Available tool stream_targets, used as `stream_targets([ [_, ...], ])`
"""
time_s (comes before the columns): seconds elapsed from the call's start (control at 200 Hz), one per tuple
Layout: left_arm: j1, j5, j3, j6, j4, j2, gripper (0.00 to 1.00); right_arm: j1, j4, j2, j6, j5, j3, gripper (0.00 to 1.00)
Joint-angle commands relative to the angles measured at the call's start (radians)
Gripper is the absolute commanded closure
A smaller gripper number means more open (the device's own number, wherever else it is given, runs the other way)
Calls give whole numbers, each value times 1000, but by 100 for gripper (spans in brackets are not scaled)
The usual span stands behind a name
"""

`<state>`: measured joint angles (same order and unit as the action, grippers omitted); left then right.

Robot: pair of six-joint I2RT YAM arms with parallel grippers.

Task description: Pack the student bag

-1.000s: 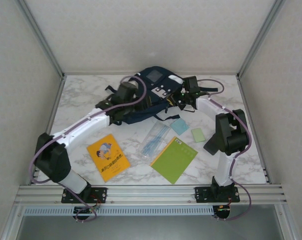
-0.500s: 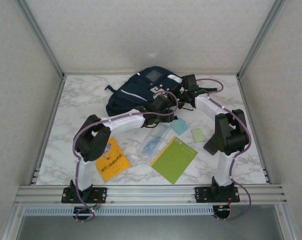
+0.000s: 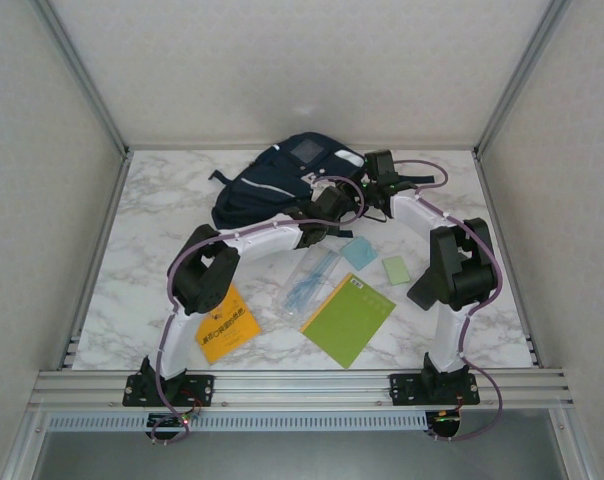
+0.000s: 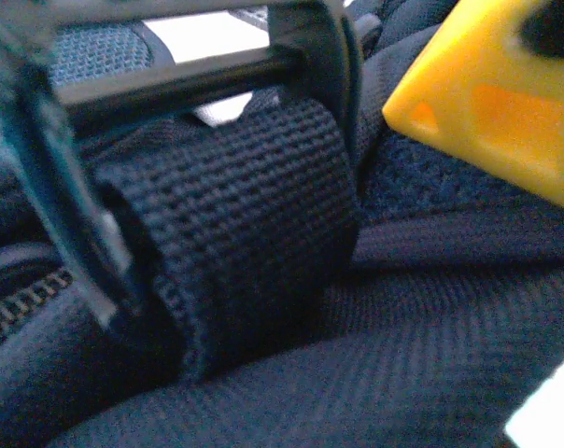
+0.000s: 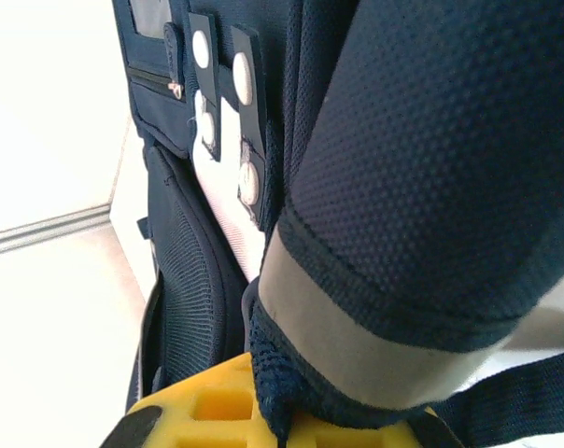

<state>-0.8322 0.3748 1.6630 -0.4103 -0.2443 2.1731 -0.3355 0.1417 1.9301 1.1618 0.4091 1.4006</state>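
Marble table [image 3: 132, 260], pale walls [image 3: 282, 70]; left end effector [image 4: 198, 187] is closing on a student bag strap and right end effector [image 5: 282, 411] pinches the student bag [image 3: 267, 185]

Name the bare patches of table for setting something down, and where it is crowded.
Free: the marble left of the student bag up to the left wall, and the right near corner beside the right arm. Crowded: the middle, with yellow booklet, clear pouch, green notebook.
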Motion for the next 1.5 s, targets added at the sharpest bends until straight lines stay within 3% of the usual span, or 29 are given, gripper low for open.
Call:
stream_targets([
  [0.0, 24, -15, 49, 36, -33, -21, 97, -12, 13, -10, -74, 33, 38, 100],
  [0.23, 42, -201, -39, 50, -151, -117, 100, -6, 120, 17, -222, -33, 132, 100],
  [0.43, 120, -319, -153, 76, -222, -223, 100, 5, 196, 13, -315, -111, 163, 100],
  [0.746, 194, -350, -262, 79, -309, -370, 100, 54, 200, 21, -324, -108, 154, 100],
  [0.961, 164, -410, -262, 50, -177, -385, 100, 42, 110, 29, -201, 41, 137, 100],
  [1.126, 153, -355, -227, 36, -107, -352, 100, 36, 130, 19, -205, 40, 146, 100],
  [1.276, 212, -388, -252, 62, -156, -365, 100, 62, 183, 18, -344, 22, 177, 100],
  [1.391, 239, -437, -304, 153, -228, -432, 100, 100, 296, 55, -550, 3, 264, 100],
  [1.492, 249, -483, -348, 218, -283, -487, 100, 136, 351, 97, -637, 12, 316, 100],
])
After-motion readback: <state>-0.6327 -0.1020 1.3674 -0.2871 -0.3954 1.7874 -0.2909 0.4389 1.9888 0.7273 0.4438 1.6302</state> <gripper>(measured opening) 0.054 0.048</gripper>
